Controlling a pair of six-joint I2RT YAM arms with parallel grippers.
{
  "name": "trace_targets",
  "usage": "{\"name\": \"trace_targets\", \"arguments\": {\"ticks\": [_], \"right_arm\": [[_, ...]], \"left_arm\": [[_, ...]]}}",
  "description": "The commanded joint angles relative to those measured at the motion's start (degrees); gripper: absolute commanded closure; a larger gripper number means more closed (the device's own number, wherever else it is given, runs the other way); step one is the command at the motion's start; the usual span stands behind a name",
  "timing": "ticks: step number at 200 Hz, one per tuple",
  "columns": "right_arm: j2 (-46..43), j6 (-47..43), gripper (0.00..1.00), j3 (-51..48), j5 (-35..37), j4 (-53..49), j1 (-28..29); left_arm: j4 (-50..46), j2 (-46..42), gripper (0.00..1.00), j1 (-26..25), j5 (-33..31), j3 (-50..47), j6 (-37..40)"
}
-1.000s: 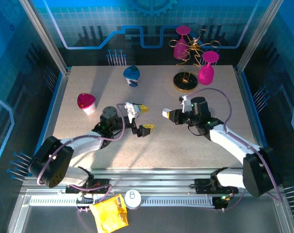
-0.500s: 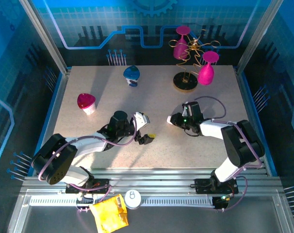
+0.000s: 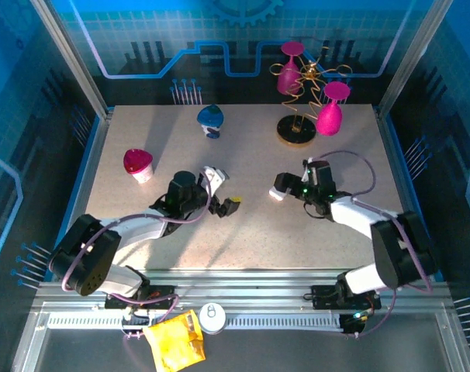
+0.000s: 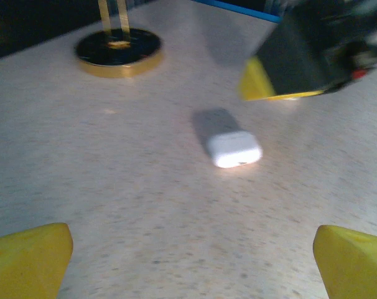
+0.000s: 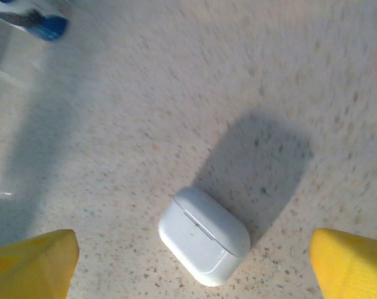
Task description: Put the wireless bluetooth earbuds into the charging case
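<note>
Speckled tabletop [image 3: 243,232], and your charging case [image 5: 204,235] lies shut mid-table, slightly toward the right edge, flat between the wide-open fingers of the right gripper [image 3: 279,188], just set down. Its long axis runs diagonally to them. Left gripper [image 3: 226,191] gapes empty too.

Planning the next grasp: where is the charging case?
Top view: the charging case lies closed on the table right of centre, under the open right gripper, nearer than the gold stand base.

Left gripper [image 3: 226,191], jaws spread, faces right gripper [image 3: 278,188] mid-table; gold glass stand [image 3: 295,130] at one o'clock, pink cup [image 3: 138,163] at ten.
</note>
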Motion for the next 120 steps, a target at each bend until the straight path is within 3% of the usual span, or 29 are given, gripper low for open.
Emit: {"name": "trace_targets", "arguments": {"ticks": [1, 29, 56, 76, 101, 120], "right_arm": [[-7.4, -12.4, 0.01, 0.0, 8.2, -4.9, -0.9], [-17.6, -22.1, 0.00, -1.1, 19.7, -7.2, -1.3], [-23.6, -29.8, 0.00, -8.6, 28.1, 4.0, -3.1], [-22.3, -32.4, 0.00, -13.1, 24.6, 12.2, -8.0], [-15.8, -32.1, 0.00, -16.6, 21.9, 21.4, -12.4], [-9.9, -30.8, 0.00, -18.7, 18.8, 31.4, -13.4]], "left_arm": [[3.0, -4.4, 0.01, 2.1, -8.9, -2.7, -1.8], [2.6, -10.2, 0.01, 6.3, -16.8, -6.2, -1.9], [2.2, -14.6, 0.01, 10.0, -25.7, -10.2, 0.1], [8.2, -13.5, 0.01, 15.0, -27.2, -14.5, -0.6], [17.4, -7.0, 0.01, 22.2, -22.8, -17.0, -5.3], [21.9, -2.9, 0.01, 24.4, -20.2, -15.9, -7.7]]}}
